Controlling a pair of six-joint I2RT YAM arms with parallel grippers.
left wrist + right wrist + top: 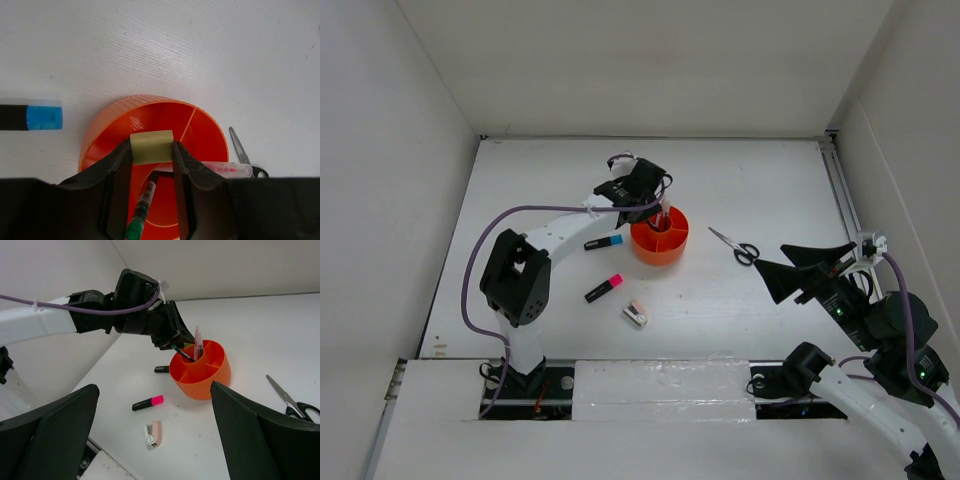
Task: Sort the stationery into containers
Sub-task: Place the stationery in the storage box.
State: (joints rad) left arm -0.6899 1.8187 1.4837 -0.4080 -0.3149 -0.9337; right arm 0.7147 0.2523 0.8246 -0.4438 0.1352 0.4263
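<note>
White walls close in the white table [740, 320] on three sides. Farthest left of the loose items, we see the blue-capped marker [604, 242] lying flat just beside the orange organiser [658, 256]. Nearer to us lies the pink-capped marker [604, 289], and the pink-white clip-like piece [636, 314] sits a little right of it; all three are apart from one another. Next comes the left gripper [152, 150], stretched over the organiser with its jaws narrowed onto the tan eraser [151, 146]. The eraser is pinched at both sides and held above the organiser's inside, close to a divider wall; we cannot tell which compartment lies under it. A pink pen [197, 340] and a thin black pen [180, 351] stand tilted in the organiser. Right of the organiser and apart from it, the black-handled scissors [735, 246] rest flat on the table, blades pointing away from us. Farthest right, the right gripper [806, 262] hangs above the table with its jaws spread wide and nothing between them.
</note>
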